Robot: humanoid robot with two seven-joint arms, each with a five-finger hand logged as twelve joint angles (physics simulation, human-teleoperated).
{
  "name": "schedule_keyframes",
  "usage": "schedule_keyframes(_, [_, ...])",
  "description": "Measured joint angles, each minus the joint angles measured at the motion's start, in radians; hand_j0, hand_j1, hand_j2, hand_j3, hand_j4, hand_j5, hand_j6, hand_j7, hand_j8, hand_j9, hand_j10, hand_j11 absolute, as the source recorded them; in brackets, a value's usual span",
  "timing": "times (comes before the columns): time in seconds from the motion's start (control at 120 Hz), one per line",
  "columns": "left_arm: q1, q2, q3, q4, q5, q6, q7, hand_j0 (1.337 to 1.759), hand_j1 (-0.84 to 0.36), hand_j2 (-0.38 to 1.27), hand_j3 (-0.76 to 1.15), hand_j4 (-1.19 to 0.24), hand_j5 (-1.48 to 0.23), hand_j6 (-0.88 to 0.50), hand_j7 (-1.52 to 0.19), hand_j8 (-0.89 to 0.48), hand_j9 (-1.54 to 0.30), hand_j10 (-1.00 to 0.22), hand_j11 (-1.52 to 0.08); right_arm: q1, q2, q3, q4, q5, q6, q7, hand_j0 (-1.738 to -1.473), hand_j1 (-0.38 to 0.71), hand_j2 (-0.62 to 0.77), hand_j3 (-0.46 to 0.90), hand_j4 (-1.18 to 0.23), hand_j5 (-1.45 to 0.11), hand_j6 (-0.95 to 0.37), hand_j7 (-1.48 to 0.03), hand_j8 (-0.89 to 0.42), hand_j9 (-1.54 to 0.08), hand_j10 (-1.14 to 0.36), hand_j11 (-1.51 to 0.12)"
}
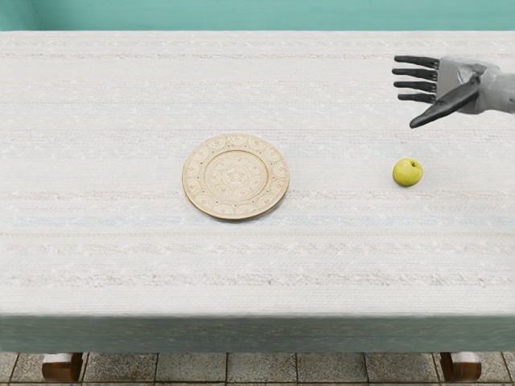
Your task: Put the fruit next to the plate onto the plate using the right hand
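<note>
- Landmark: the plate (235, 176), cream with an embossed pattern, lies flat and bare near the middle of the desk (121, 257).
- Fruit: a yellow-green apple (407, 171) rests on the desk well to the right of the plate, level with it in depth and touching nothing else. Its stem dimple faces roughly upward.
- Right hand (442, 84): it enters from the right edge and sits farther right of the plate than the apple, toward the far side of the desk. The four fingers are extended and spread, the thumb is stretched out, and nothing is held. It is well apart from the apple.
- Left hand: not in view.
- Handling, as judged: the apple looks small, light, rigid and smooth-skinned. Being round, it would likely roll if nudged and slip out of a shallow pinch.
- Recommended hold: from above, thumb and fingers on opposite sides of its widest girth.
- Status: no grasp made yet. The plate's rim looks shallow, so a centred, gentle set-down seems advisable.
</note>
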Motion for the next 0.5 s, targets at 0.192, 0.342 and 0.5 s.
schedule_keyframes(0.192, [0.000,0.000,0.000,0.000,0.000,0.000,0.000,1.658,0.07,0.05,0.00,-0.23,-0.30,-0.23,-0.30,-0.23,-0.30,-0.23,-0.30,0.001,-0.070,-0.008,0.099,-0.002,0.000,-0.009,-1.658,-0.30,-0.01,0.00,-0.04,-0.05,-0.04,-0.05,-0.04,-0.05,-0.04,-0.05])
schedule_keyframes(0.342, [0.000,0.000,0.000,0.000,0.000,0.000,0.000,1.658,0.07,0.05,0.00,-0.23,-0.30,-0.23,-0.30,-0.23,-0.30,-0.23,-0.30,0.000,-0.150,-0.016,0.301,-0.121,0.000,-0.009,-1.658,-0.30,-0.01,0.00,-0.04,-0.05,-0.04,-0.05,-0.04,-0.05,-0.04,-0.05])
schedule_keyframes(0.5, [0.000,0.000,0.000,0.000,0.000,0.000,0.000,1.658,0.07,0.05,0.00,-0.23,-0.30,-0.23,-0.30,-0.23,-0.30,-0.23,-0.30,0.001,-0.228,-0.023,0.386,-0.235,0.000,-0.010,-1.658,-0.30,-0.01,0.00,-0.04,-0.05,-0.04,-0.05,-0.04,-0.05,-0.04,-0.05])
